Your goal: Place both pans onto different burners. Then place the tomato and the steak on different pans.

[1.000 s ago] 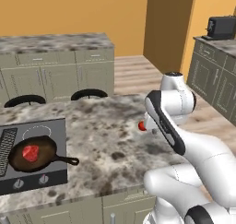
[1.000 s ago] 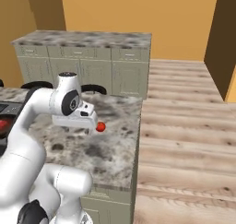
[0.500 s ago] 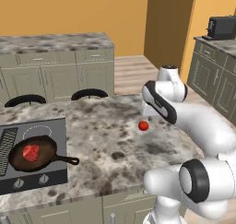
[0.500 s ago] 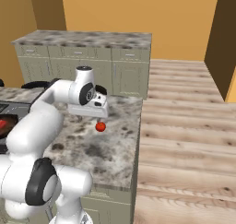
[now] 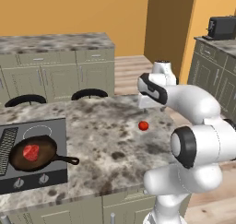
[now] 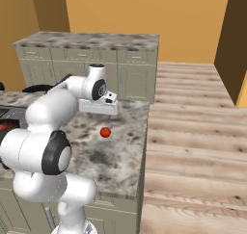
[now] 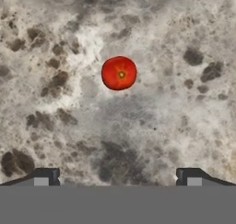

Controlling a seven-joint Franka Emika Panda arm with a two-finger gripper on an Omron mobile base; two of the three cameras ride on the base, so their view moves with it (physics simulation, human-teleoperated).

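In the left base view, the tomato point(image 5: 143, 125) lies alone on the speckled surface point(image 5: 106, 140), near its right edge. The arm bends over it with the end effector point(image 5: 146, 104) hanging just behind and above the tomato, apart from it. Far to the left, a brown pan point(image 5: 34, 152) sits on the dark cooktop point(image 5: 50, 174) with the steak point(image 5: 31, 151) inside; a white burner point(image 5: 38, 131) ring shows behind it.

In the right base view, the tomato point(image 6: 105, 132) rests below the end effector point(image 6: 99, 109), whose fingers are hard to make out here.

In the hand view, the tomato point(image 7: 119, 73) sits on bare stone, ahead of the two fingertips point(image 7: 44, 176), which stand wide apart and released, gripping nothing.
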